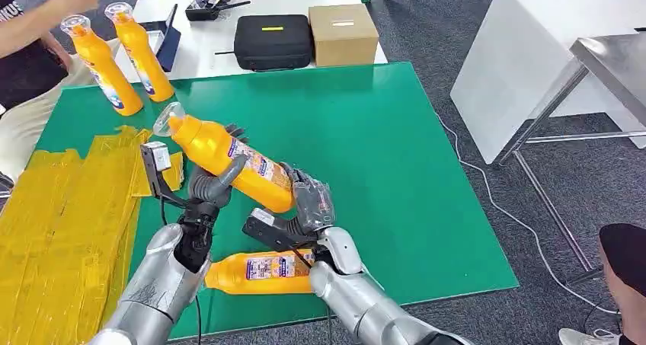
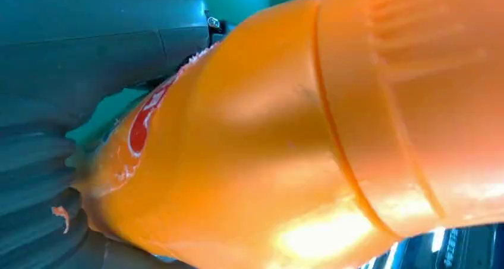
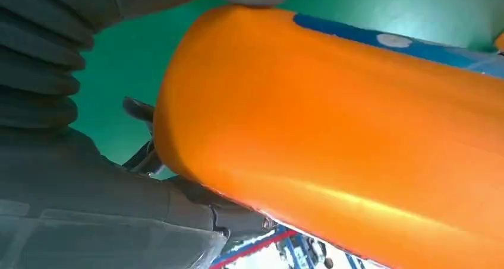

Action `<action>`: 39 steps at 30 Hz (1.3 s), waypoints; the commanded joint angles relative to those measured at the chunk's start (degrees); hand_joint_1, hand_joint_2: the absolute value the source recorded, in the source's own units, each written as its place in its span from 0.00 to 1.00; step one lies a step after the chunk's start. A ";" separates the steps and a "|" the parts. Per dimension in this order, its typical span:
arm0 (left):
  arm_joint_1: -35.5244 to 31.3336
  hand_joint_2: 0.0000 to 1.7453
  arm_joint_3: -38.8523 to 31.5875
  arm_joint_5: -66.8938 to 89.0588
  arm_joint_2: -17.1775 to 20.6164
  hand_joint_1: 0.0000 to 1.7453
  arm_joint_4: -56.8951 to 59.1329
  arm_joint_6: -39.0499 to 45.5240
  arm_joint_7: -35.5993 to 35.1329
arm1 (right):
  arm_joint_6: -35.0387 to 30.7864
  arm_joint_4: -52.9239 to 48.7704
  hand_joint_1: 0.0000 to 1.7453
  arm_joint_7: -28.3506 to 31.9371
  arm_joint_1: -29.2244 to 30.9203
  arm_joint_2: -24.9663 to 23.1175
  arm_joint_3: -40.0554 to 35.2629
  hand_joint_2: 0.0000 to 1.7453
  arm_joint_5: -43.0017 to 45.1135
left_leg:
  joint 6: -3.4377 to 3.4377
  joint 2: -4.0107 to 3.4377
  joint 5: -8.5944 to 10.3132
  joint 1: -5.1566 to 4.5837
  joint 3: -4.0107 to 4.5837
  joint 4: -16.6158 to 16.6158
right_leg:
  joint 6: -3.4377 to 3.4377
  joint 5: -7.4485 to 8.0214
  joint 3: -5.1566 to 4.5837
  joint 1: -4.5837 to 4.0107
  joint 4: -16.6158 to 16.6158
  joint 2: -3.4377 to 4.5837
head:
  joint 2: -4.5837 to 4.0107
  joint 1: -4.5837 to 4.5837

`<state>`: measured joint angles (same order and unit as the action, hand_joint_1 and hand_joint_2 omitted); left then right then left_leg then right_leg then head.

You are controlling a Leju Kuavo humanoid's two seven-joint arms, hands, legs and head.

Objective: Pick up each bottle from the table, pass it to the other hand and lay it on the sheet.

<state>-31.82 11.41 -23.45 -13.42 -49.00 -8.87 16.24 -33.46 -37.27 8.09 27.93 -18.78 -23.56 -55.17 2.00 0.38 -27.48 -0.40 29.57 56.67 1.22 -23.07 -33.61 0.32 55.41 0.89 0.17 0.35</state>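
Note:
An orange bottle [image 1: 209,143] with a clear cap hangs tilted above the green table [image 1: 396,170], cap toward the back left. My left hand [image 1: 215,181] wraps its middle, and my right hand [image 1: 311,200] grips its base end. Up close the bottle's orange body [image 2: 285,150] lies against the left hand's grey cover [image 2: 71,61]. Its base [image 3: 356,132] sits between the right hand's thumb and palm [image 3: 89,203]. A second orange bottle [image 1: 263,273] lies on its side under my arms. The yellow sheet [image 1: 61,208] covers the table's left part.
Two more orange bottles [image 1: 103,71] [image 1: 145,55] stand at the table's back left, under a person's raised arm [image 1: 46,10]. Behind the green table a white table holds a black case [image 1: 273,40] and a cardboard box [image 1: 343,33]. A steel table [image 1: 609,55] stands to the right.

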 commanded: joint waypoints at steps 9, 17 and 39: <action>-3.54 1.00 -0.56 2.70 0.18 1.00 0.94 1.00 1.30 | 0.47 0.16 1.00 2.72 -0.15 2.49 -1.43 1.00 2.63 | -0.09 0.10 -0.02 0.06 -0.05 0.00 | -0.02 -0.04 0.10 -0.07 -0.04 -0.16 | 0.02 0.02; -1.65 1.00 -0.98 17.01 2.93 1.00 -8.65 13.76 5.43 | 0.18 -13.17 0.00 5.82 -4.28 5.33 0.89 1.00 8.05 | -0.12 0.12 -0.04 0.06 -0.02 0.02 | -0.03 -0.06 0.09 -0.07 -0.02 -0.19 | 0.00 0.02; -22.07 1.00 -2.16 107.45 19.43 1.00 7.43 38.09 -16.40 | 2.17 -41.06 0.00 7.93 -17.26 9.93 1.49 1.00 11.51 | -0.19 0.12 -0.03 0.11 0.00 0.10 | -0.07 -0.07 0.04 -0.10 0.09 -0.21 | 0.00 0.02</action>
<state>-39.47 6.38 60.86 -1.69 -62.22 30.71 10.97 -31.80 -72.82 16.11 11.84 -10.86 -22.62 -43.84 1.98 0.38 -27.46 -0.39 29.58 56.67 1.21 -23.07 -33.63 0.31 55.42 0.90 0.18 0.37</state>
